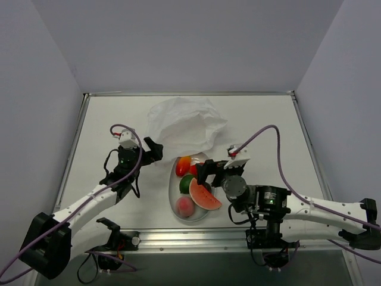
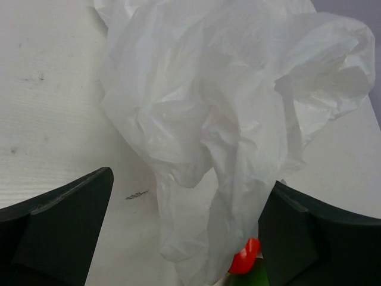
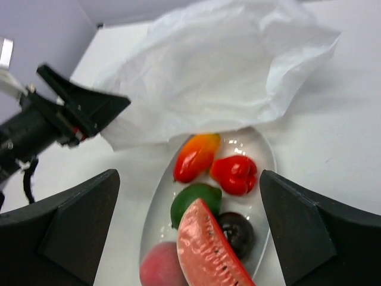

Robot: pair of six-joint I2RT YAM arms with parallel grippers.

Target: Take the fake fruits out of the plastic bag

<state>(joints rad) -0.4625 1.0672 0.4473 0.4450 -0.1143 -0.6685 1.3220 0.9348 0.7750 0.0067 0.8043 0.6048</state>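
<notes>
Table (image 1: 113, 119) looks calm, left gripper (image 1: 155, 149) and right gripper (image 1: 203, 177) both gape empty, but yanking the plastic bag (image 1: 186, 125) could spill fake fruits (image 1: 202, 196) off the plate (image 1: 171, 189).

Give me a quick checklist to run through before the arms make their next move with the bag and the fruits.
1. Jaws of left gripper open, nothing held: ok.
2. Jaws of right gripper open, nothing held: ok.
3. Six fake fruits lying on the plate: ok.
4. The plastic bag emptied: cannot tell; its folds hide the inside.
5. Bag off the plate: not ok; its edge covers the far rim.
</notes>
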